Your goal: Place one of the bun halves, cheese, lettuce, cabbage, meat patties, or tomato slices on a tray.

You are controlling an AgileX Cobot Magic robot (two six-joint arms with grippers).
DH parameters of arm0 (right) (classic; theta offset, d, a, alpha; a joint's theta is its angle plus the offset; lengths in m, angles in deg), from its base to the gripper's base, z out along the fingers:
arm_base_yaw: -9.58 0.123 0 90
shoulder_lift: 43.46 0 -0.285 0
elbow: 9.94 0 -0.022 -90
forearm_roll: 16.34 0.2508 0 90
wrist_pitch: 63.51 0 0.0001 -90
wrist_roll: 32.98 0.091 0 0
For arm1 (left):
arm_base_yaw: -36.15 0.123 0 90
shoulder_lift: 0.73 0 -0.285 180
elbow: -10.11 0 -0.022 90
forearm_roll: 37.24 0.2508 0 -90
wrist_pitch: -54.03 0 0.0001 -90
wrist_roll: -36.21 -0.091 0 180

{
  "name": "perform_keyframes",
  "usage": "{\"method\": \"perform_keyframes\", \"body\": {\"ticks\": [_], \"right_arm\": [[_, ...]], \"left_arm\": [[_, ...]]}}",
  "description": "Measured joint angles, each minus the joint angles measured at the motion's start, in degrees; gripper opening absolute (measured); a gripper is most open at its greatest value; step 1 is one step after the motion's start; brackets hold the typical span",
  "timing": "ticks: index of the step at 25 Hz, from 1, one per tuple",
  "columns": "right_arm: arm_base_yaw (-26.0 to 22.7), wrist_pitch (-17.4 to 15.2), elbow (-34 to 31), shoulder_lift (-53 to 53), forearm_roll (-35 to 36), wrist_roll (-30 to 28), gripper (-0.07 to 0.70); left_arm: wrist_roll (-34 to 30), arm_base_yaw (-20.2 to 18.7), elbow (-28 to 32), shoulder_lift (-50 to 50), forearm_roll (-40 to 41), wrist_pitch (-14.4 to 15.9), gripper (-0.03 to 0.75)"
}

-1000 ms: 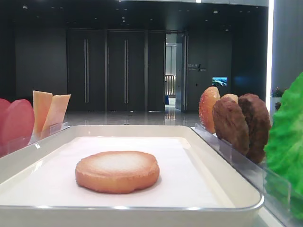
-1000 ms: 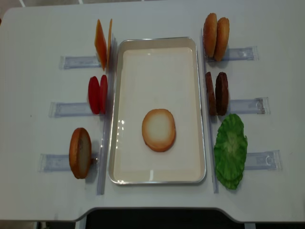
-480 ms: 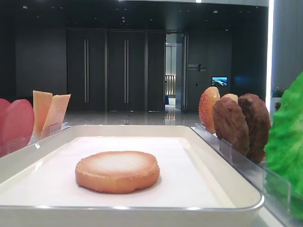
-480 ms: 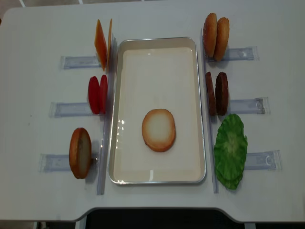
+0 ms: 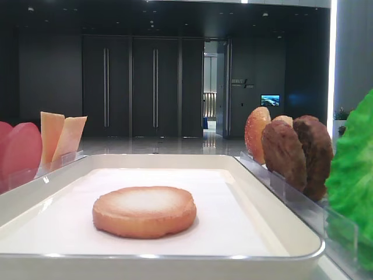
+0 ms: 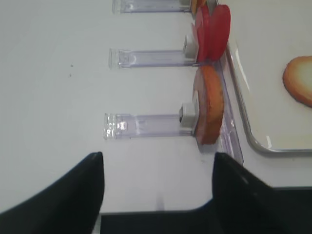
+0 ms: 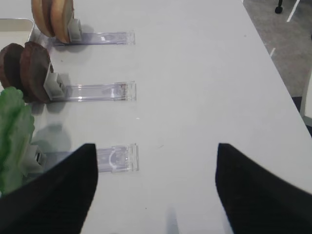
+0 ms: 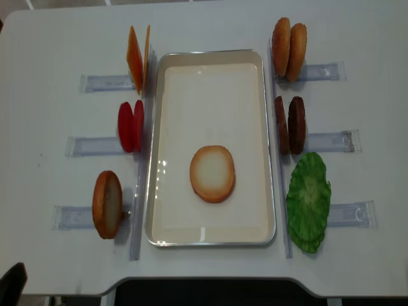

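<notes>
One bun half lies flat, pale face up, on the white tray; the low view shows the bun half too. Round the tray, on edge in clear holders, stand cheese, tomato slices, another bun half, two more bun halves, meat patties and lettuce. I cannot tell any cabbage apart from the lettuce. My left gripper is open and empty over the table's front edge. My right gripper is open and empty, right of the lettuce.
Clear plastic holder strips stick out sideways from each food stand on both sides of the tray. A dark part of the left arm shows at the table's front left corner. The table's right edge lies beyond the right gripper.
A dark part of the left arm has come into the overhead view at the bottom left corner. The food and the tray have not moved.
</notes>
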Motion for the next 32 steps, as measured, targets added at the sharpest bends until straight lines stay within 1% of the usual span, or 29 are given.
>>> {"method": "perform_keyframes", "body": {"ticks": [5, 9, 13, 15, 24, 32], "right_arm": [[0.0, 0.0, 0.0, 0.0, 0.0, 0.0, 0.485], [0.0, 0.0, 0.0, 0.0, 0.0, 0.0, 0.485], [0.0, 0.0, 0.0, 0.0, 0.0, 0.0, 0.485], [0.0, 0.0, 0.0, 0.0, 0.0, 0.0, 0.485], [0.0, 0.0, 0.0, 0.0, 0.0, 0.0, 0.485], [0.0, 0.0, 0.0, 0.0, 0.0, 0.0, 0.485]], "left_arm": [[0.0, 0.0, 2.0, 0.0, 0.0, -5.5, 0.524], [-0.1, -0.1, 2.5, 0.0, 0.0, -6.7, 0.524], [-0.1, -2.3, 2.5, 0.0, 0.0, -7.0, 0.524], [-0.1, -2.8, 2.5, 0.0, 0.0, -7.0, 0.524], [-0.8, -2.8, 2.5, 0.0, 1.2, -7.0, 0.524], [0.5, -2.8, 2.5, 0.0, 2.7, -7.0, 0.524]]}}
